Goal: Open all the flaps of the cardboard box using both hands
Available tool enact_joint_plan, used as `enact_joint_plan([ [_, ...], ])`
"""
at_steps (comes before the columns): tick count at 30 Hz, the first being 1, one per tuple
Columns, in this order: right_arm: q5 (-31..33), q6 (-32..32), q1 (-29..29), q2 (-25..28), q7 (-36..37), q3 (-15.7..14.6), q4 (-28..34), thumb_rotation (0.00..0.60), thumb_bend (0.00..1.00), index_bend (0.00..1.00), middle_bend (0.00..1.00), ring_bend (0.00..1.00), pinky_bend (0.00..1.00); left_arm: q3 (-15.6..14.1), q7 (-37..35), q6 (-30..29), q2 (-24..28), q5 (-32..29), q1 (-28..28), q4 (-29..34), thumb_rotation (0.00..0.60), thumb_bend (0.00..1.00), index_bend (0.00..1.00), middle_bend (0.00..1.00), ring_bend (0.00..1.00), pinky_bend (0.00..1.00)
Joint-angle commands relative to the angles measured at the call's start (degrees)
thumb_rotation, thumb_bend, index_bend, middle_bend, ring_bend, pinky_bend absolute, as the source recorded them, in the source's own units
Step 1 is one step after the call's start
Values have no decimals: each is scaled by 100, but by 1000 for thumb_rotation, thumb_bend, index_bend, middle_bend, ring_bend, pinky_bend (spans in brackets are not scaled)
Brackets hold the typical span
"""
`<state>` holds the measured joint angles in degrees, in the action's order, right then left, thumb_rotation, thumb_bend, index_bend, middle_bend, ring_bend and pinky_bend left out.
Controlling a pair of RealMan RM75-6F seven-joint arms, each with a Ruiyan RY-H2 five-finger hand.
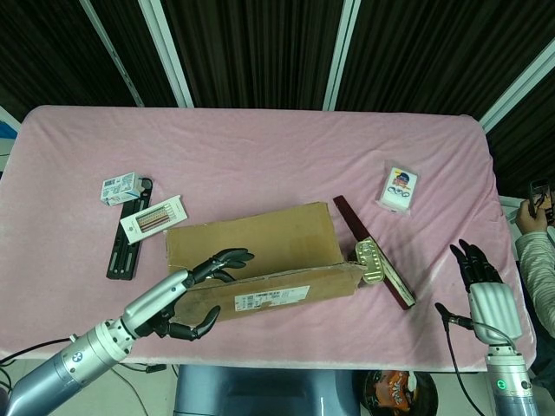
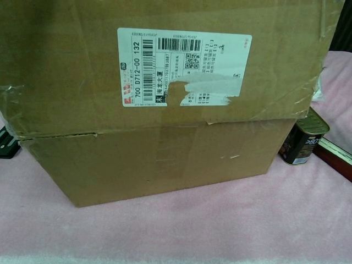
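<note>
Left hand [image 1: 195, 295] pushes the near flap [image 1: 273, 296] of the cardboard box [image 1: 251, 243], half raised — far flap unopened; right hand [image 1: 481, 282] idle, fingers spread.

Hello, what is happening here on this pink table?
The robot is opening a brown cardboard box on the pink-covered table. Its left hand pushes the near flap with the white shipping label, fingers open; the flap stands raised. The right hand waits open, well apart from the box.
</note>
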<state>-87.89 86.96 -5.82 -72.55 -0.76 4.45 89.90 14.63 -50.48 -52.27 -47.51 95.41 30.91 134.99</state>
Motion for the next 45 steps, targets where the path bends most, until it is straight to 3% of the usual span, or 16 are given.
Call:
enact_joint_plan([
  [1, 6, -5, 0, 2, 1, 1, 1, 600, 207, 0, 0, 0, 223, -104, -193, 0, -30, 175, 97, 0, 600, 589, 18, 77, 98, 248],
  [13, 25, -22, -1, 9, 12, 6, 7, 600, 207, 0, 0, 0, 223, -494, -778, -210, 2, 767, 280, 0, 600, 587, 18, 77, 98, 247],
  [22, 40, -31, 0, 8, 4, 9, 21, 600, 207, 0, 0, 0, 222, -595, -1032, -640, 271, 1065, 331, 0, 600, 586, 18, 77, 98, 247],
  [28, 39, -29, 0, 6, -12, 10, 27, 600, 208, 0, 0, 0, 222, -829, -1161, -664, 418, 1312, 378, 0, 600, 586, 18, 77, 98, 247],
  [35, 54, -34, 3, 11, -7, 14, 33, 600, 208, 0, 0, 0, 223, -972, -1118, -705, 485, 1303, 402, 0, 600, 580, 19, 77, 98, 246],
  [39, 63, -40, 4, 18, 2, 17, 35, 600, 209, 0, 0, 0, 223, -955, -493, -732, 629, 941, 311, 0, 600, 469, 19, 76, 98, 234],
  [42, 77, -48, 4, 25, 15, 21, 40, 600, 209, 0, 0, 0, 222, -941, 534, -707, 791, 437, 145, 0, 600, 367, 19, 73, 91, 215],
  [45, 80, -50, 3, 28, 18, 23, 42, 600, 209, 0, 0, 0, 222, -953, 2268, -976, 760, -215, -195, 0, 600, 295, 19, 61, 83, 199],
])
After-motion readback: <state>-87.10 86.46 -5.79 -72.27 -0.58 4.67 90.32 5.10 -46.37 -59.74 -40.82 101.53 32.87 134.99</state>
